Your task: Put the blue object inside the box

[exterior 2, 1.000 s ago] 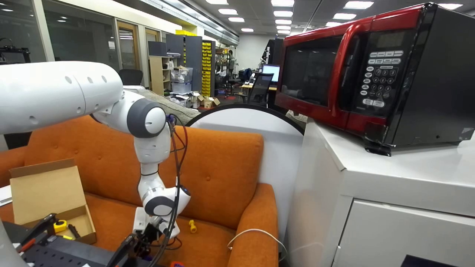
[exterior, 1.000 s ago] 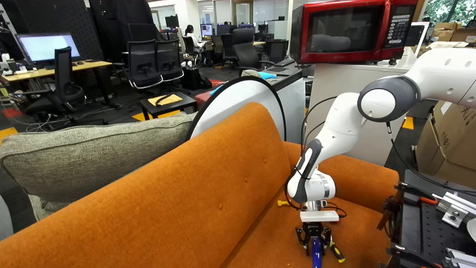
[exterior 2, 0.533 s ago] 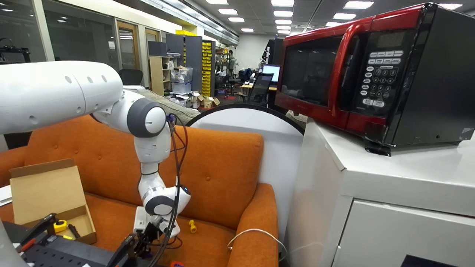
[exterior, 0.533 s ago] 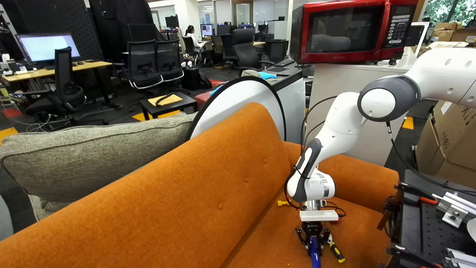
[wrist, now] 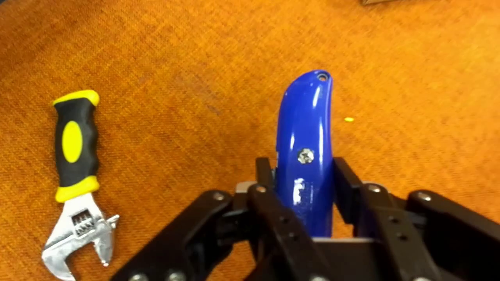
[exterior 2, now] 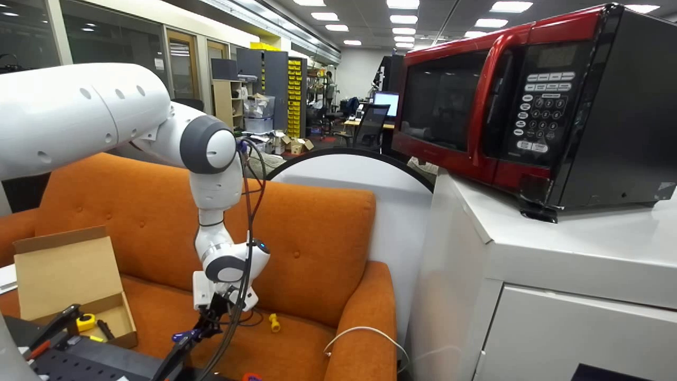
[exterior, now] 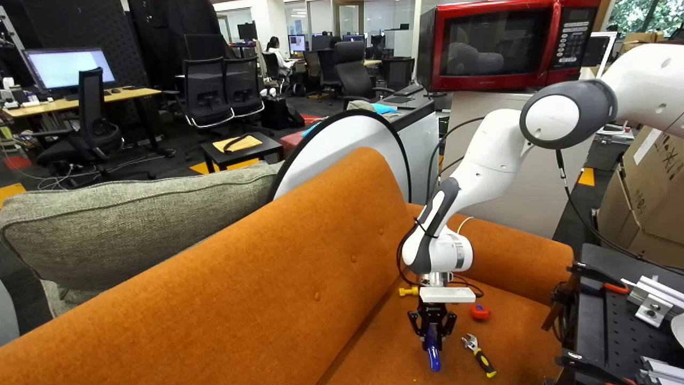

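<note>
I can read no text from here; the microwave keypad (exterior 2: 543, 114) and the cardboard carton (exterior: 646, 200) are marked too indistinctly.

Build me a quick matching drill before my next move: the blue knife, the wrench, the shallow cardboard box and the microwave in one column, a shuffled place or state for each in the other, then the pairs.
Things
1. blue utility knife
2. adjustable wrench
3. shallow cardboard box
4. red microwave

Place or state
A. on top of the white cabinet
B. held in the gripper
C. standing open
D. lying on the orange sofa seat, left of the gripper in the wrist view

Pairs
1-B
2-D
3-C
4-A
</note>
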### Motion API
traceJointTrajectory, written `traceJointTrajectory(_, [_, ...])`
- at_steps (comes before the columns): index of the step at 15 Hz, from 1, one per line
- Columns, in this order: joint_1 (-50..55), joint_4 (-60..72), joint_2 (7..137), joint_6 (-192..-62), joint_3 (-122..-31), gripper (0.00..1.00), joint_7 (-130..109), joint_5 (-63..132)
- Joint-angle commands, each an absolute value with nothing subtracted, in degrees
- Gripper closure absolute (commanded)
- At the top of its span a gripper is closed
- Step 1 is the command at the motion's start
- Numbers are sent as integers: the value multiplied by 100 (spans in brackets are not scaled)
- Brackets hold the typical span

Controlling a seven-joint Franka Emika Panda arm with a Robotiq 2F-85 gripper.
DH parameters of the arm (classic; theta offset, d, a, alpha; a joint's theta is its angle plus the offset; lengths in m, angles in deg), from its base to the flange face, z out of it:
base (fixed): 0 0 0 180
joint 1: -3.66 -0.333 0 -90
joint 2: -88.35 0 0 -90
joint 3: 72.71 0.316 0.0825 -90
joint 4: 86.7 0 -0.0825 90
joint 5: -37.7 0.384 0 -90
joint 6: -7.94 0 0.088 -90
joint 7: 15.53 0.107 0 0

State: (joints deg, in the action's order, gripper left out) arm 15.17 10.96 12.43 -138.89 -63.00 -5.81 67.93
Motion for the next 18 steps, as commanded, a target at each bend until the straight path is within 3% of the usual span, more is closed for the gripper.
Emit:
traceJointTrajectory(1, [1487, 1815, 1996, -14097, -5962, 85, -1188, 6647])
traceJointTrajectory(7, [784, 2071, 2737, -13589, -5285, 85, -1567, 6247])
traceJointTrajectory(13, [-290, 1461, 2476, -12515, -5094, 85, -1677, 5618])
traceJointTrajectory(14, [-434, 1330, 2433, -12272, -5120, 35, -1726, 5482])
traceJointTrajectory(16, [-583, 1143, 2413, -11794, -5176, 27, -1941, 5204])
traceJointTrajectory(18, [-535, 1067, 2449, -11456, -5220, 13, -2298, 5021])
